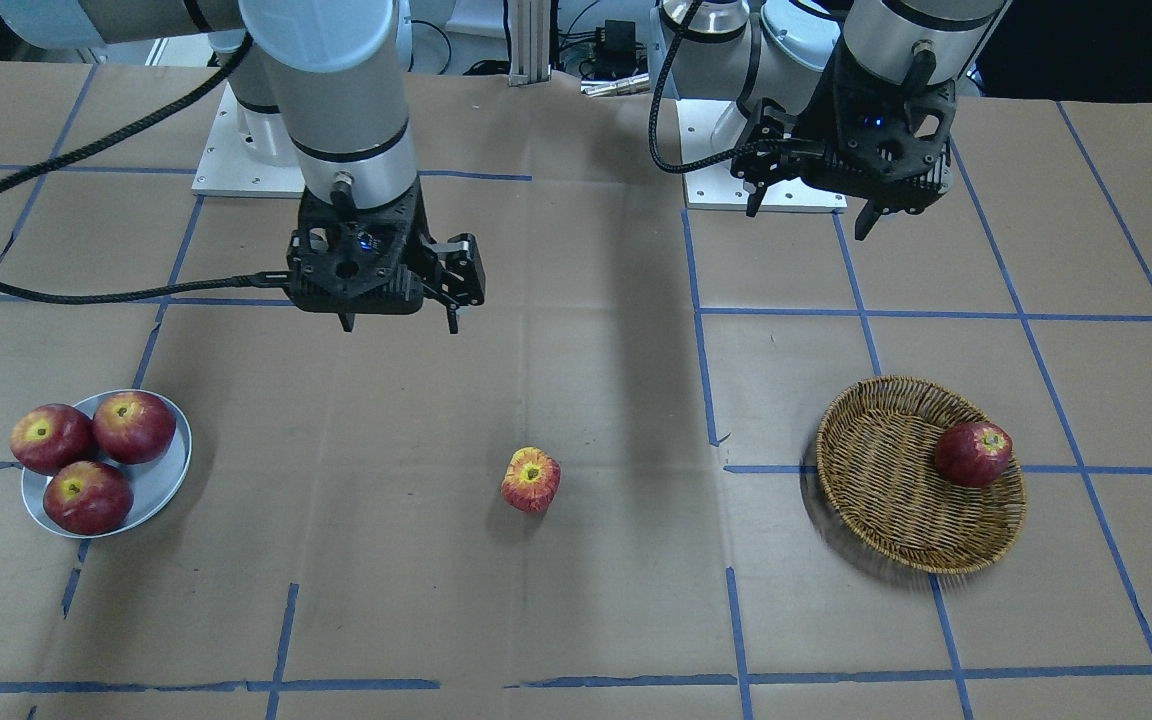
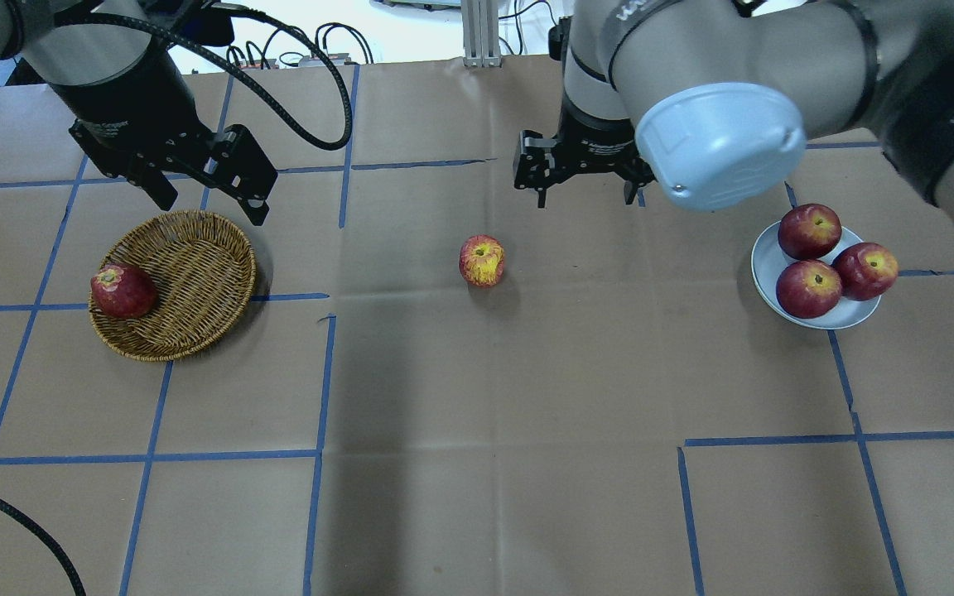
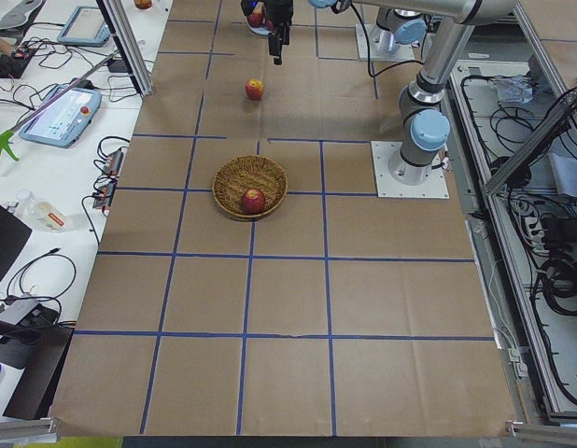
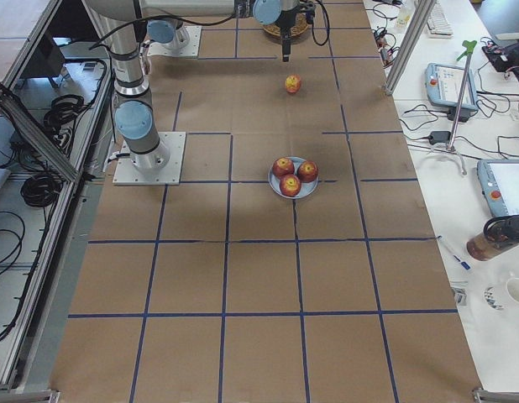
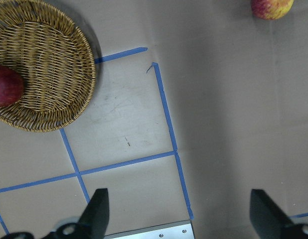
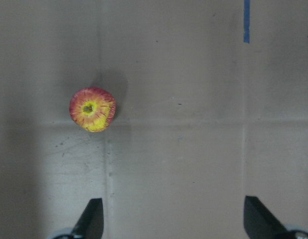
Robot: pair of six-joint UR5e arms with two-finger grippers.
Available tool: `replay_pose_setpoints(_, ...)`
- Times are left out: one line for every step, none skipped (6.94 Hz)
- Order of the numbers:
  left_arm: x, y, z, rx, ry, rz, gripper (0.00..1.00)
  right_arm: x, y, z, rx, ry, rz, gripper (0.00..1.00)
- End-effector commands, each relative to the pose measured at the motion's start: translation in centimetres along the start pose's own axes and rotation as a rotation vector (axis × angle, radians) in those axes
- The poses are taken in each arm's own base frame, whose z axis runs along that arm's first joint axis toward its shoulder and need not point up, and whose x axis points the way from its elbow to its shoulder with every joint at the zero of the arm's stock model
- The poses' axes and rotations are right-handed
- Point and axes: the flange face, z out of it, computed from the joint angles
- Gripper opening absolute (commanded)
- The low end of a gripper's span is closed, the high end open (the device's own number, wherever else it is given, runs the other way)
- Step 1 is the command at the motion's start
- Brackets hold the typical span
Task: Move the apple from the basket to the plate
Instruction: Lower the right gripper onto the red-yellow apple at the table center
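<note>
The streaky orange-red apple (image 1: 530, 480) with a wide yellow stem patch lies on the bare paper at the table's middle (image 2: 481, 261), between the basket and the plate. The brown wicker basket (image 2: 195, 273) holds one dark red apple (image 2: 122, 290). The pale grey-blue plate (image 2: 767, 261) holds three dark red apples. My right gripper (image 2: 589, 199) is open and empty, hovering behind the streaky apple, which shows in the right wrist view (image 6: 92, 109). My left gripper (image 2: 212, 207) is open and empty, above the table just behind the basket (image 5: 49, 59).
Brown paper with blue tape lines covers the table. Each arm's white base plate (image 1: 766, 190) sits at the robot's side of the table. Operator tables with tablets and cables stand beyond the far edge (image 4: 448, 84).
</note>
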Motion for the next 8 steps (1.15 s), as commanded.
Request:
replay_pose_setpoints(0.0, 0.0, 0.9, -0.003, 0.002, 0.002, 0.99, -6.5, -1.5, 4.5, 0.013, -0.008, 0.003, 1.0)
replay_pose_setpoints(0.1, 0.2, 1.1, 0.006, 0.0, 0.0, 0.99, -8.0, -1.7, 6.5, 0.016, -0.01, -0.014, 1.0)
replay_pose_setpoints(-0.1, 0.2, 1.0, 0.012, -0.009, -0.001, 0.99, -8.3, -2.0, 8.0, 0.0, -0.005, -0.016, 1.0)
replay_pose_setpoints(-0.1, 0.2, 1.0, 0.012, -0.01, -0.002, 0.99, -8.5, -2.4, 9.5, -0.005, -0.005, -0.018, 1.0)
replay_pose_setpoints(-0.1, 0.1, 1.1, 0.009, -0.008, 0.0, 0.99, -8.7, -2.8, 11.2, -0.019, 0.002, -0.018, 1.0)
replay_pose_setpoints(-0.1, 0.1, 1.2, 0.008, -0.008, 0.0, 0.99, -9.1, -3.3, 12.8, -0.013, 0.001, -0.021, 1.0)
replay_pose_setpoints(-0.1, 0.2, 1.1, 0.009, -0.008, 0.0, 0.99, -9.3, -3.8, 14.7, -0.013, 0.003, -0.025, 1.0)
replay_pose_setpoints(-0.1, 0.2, 1.1, 0.009, -0.008, 0.0, 0.99, -9.6, -4.2, 16.6, -0.019, 0.006, -0.03, 1.0)
